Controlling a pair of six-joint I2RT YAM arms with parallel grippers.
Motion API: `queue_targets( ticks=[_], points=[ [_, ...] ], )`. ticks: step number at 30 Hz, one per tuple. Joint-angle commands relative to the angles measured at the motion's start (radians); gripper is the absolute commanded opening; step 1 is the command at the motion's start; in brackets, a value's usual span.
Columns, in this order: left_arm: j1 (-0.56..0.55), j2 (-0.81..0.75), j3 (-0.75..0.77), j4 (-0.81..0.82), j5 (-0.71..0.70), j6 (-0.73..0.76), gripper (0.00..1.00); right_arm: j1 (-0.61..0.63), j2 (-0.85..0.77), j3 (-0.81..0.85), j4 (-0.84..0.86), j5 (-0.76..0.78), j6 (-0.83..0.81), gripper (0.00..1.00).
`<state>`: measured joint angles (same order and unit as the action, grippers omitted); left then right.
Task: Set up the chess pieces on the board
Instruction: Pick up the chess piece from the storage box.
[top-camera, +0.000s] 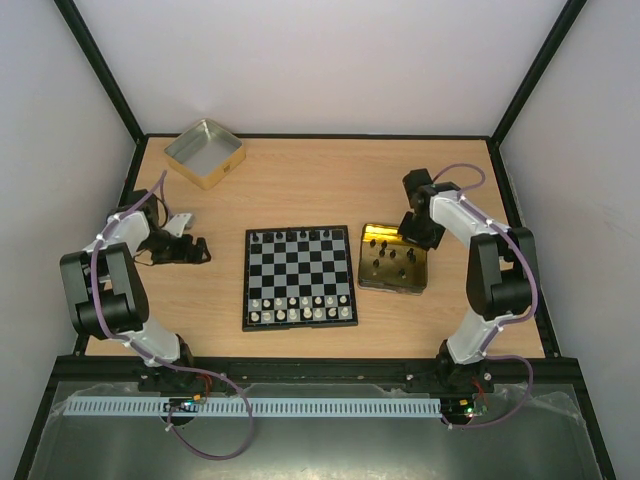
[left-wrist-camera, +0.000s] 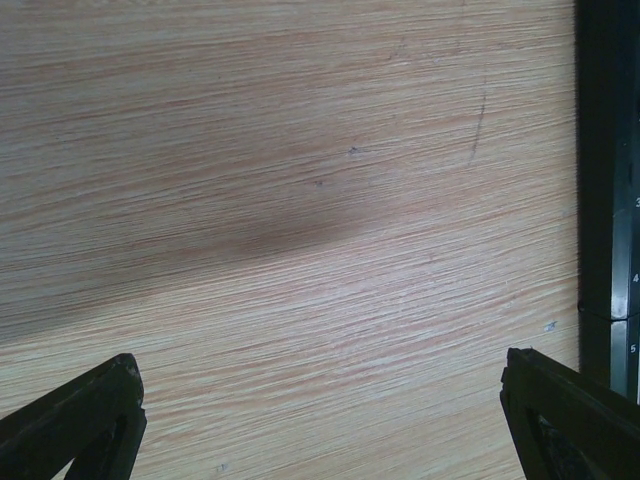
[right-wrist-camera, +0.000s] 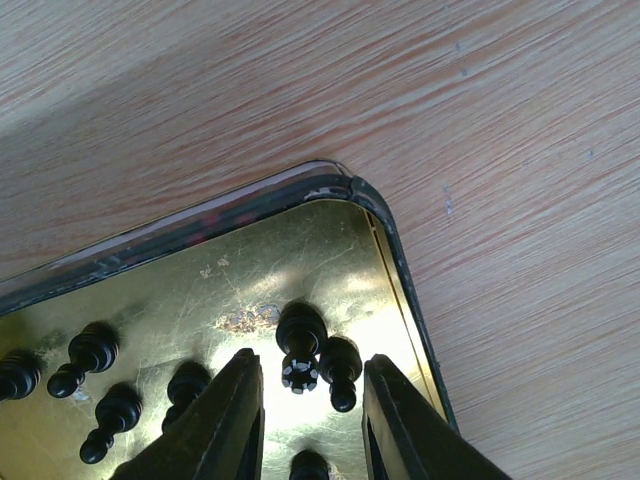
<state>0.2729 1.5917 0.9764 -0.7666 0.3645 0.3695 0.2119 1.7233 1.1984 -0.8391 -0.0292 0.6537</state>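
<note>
Chess pieces (right-wrist-camera: 298, 345), tiny black pegs, sit in the shiny gold tin (right-wrist-camera: 384, 222) just right of the small black-and-pale checked board (top-camera: 298, 277) on the wooden bench (top-camera: 310, 185).
More stand along the board's far row; silvery-white pieces (top-camera: 300, 307) fill its near rows. The right gripper (right-wrist-camera: 310, 375) hangs over the tin's corner, jaws slightly spread, a crown-topped piece showing in the gap. The left gripper (left-wrist-camera: 320, 400), jaws wide apart, sits low over the wood left of the board.

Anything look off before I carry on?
Nothing spilled or broken. The black pieces in the gold tin appear to stand upright, and the tin floor shows a worn patch ahead of the right hand. The board looks tidy.
</note>
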Motion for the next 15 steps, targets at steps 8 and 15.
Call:
queue_targets(
  ticks=[8,15],
  points=[
    [-0.006,0.011,0.013,-0.002,-0.004,-0.012,0.97,-0.016,0.045,-0.005,0.033,-0.035,-0.037,0.26],
    [-0.005,0.02,0.01,0.003,-0.008,-0.011,0.97,-0.018,0.048,-0.034,0.047,-0.04,-0.043,0.23]
  ],
)
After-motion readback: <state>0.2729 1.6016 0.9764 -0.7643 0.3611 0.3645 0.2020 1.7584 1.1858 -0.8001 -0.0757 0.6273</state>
